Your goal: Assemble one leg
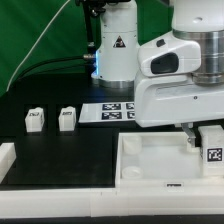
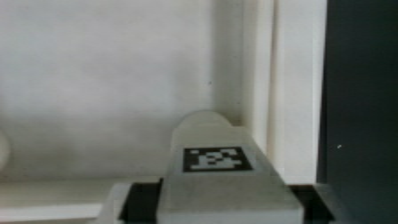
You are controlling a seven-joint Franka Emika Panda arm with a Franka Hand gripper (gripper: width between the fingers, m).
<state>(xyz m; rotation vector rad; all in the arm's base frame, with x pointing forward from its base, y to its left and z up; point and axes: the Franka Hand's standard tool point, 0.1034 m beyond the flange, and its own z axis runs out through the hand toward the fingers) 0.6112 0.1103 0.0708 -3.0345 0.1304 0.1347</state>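
Observation:
My gripper (image 1: 207, 134) is shut on a leg (image 1: 213, 150), a small white block with a black-and-white tag. It holds the leg upright at the corner of the large white tray-like part (image 1: 150, 162) on the exterior view's right. In the wrist view the leg (image 2: 217, 160) sits between the dark fingers (image 2: 139, 202), with my gripper (image 2: 217, 206) closed around it. The tray's inner floor (image 2: 107, 90) and rim lie beneath. Two more legs (image 1: 33, 120) (image 1: 67, 119) stand on the black table at the exterior view's left.
The marker board (image 1: 108, 110) lies behind the tray near the robot base (image 1: 115, 50). White border rails (image 1: 60, 185) edge the front and left of the black table (image 2: 365, 100).

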